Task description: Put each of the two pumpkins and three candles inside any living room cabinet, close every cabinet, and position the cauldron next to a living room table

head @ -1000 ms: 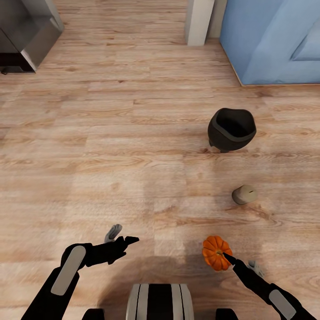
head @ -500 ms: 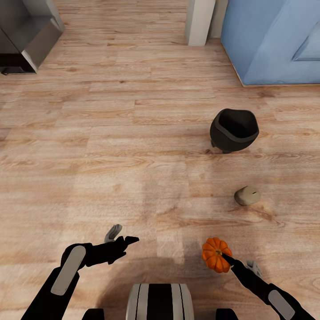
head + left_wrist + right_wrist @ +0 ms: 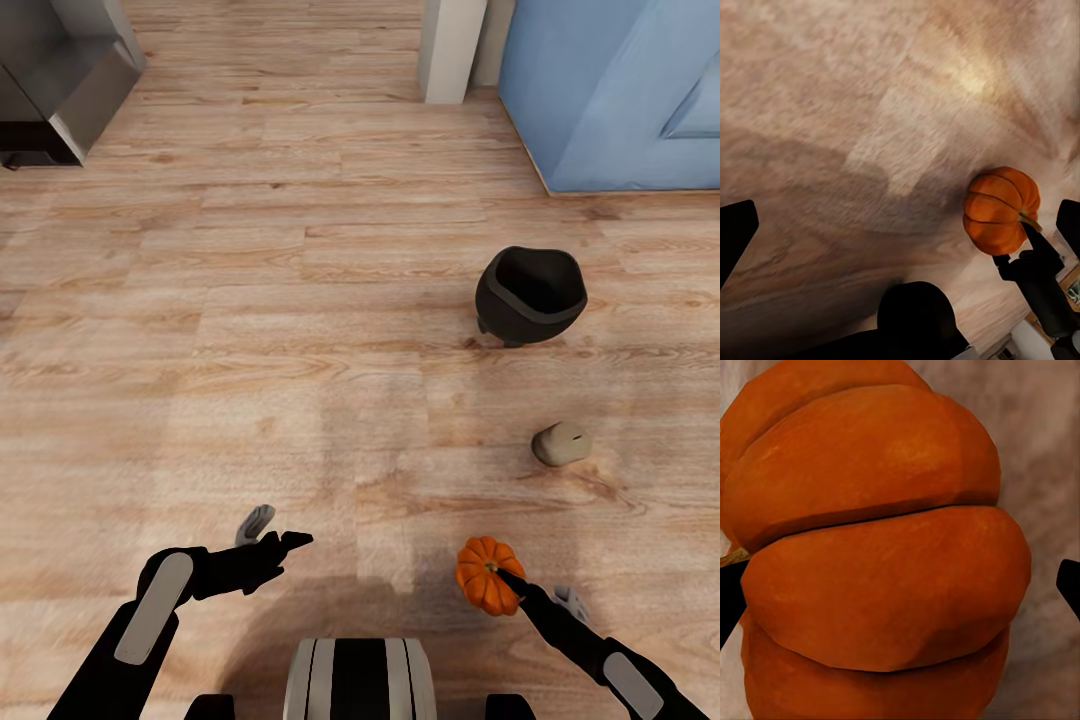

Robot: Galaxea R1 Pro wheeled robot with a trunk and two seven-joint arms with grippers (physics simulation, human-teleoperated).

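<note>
My right gripper (image 3: 528,588) is open around an orange ribbed pumpkin (image 3: 486,576), resting on the wooden floor at the lower right of the head view. The same pumpkin (image 3: 881,555) sits close up between the right fingers, and the left wrist view catches the pumpkin (image 3: 1001,210) from the side. My left gripper (image 3: 275,531) hangs open and empty at the lower left, its fingertips (image 3: 735,232) wide apart. The black cauldron (image 3: 530,291) stands upright on the floor ahead to the right. A beige candle (image 3: 561,444) lies on its side between the cauldron and the pumpkin.
A blue door panel (image 3: 620,90) and a white post (image 3: 451,45) close off the far right. A grey metal unit (image 3: 55,85) stands at the far left. Bare wooden floor (image 3: 250,330) spreads across the middle. My base (image 3: 360,680) shows at the bottom.
The whole picture has shifted a little, so the camera moved: cauldron and candle sit slightly further right. Both arms keep their pose, with the pumpkin still between the right gripper's open fingers.
</note>
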